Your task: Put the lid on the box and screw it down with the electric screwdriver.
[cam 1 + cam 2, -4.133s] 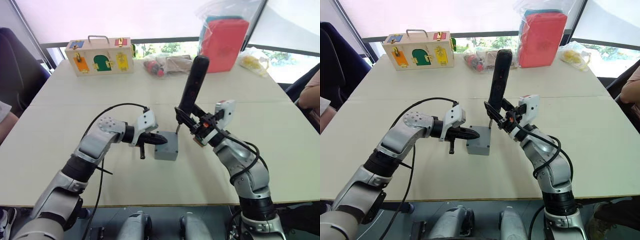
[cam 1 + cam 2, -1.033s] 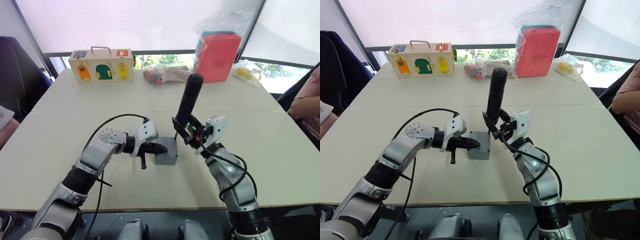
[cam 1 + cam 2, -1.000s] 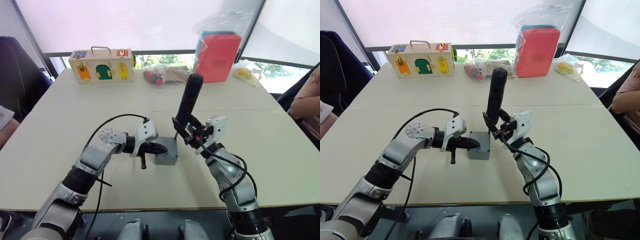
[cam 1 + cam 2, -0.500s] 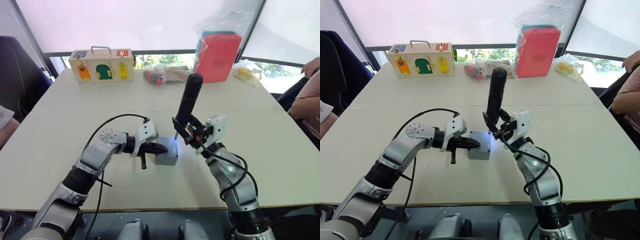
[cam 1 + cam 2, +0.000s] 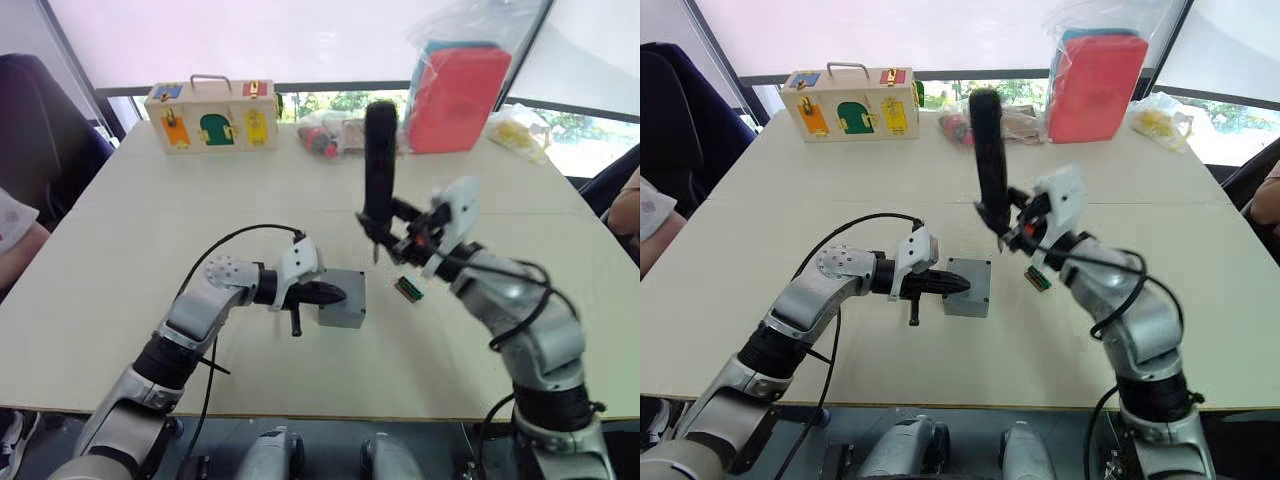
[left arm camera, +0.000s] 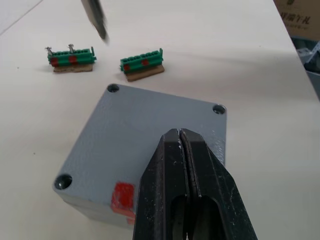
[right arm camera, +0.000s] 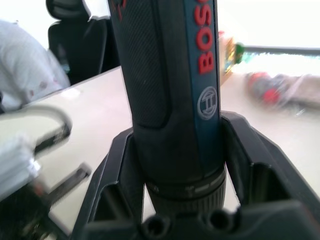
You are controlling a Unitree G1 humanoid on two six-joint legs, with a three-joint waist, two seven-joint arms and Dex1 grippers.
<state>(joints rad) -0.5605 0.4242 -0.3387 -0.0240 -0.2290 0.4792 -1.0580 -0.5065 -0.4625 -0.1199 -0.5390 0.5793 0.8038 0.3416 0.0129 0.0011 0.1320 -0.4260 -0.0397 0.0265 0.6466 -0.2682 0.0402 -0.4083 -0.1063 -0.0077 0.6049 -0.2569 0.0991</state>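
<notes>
1. Lid (image 6: 150,135): sitting on box (image 5: 342,312), mid-counter; left end effector (image 6: 182,150), fingers together, pressing it down.
2. Screwdriver (image 5: 379,160): right end effector (image 5: 400,232) gripping it, bit raised clear.
3. Step: screwing done; next, laying screwdriver on the table at the right.

Around the box (image 5: 341,298) the table (image 5: 130,240) lies open; two green terminal blocks (image 6: 142,62) crowd its right side; clutter lines the far edge.

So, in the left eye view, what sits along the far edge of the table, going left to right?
Wooden case with coloured latches → clear bag of small red items → red pouch in a clear plastic bag → bag with yellow contents.
</notes>
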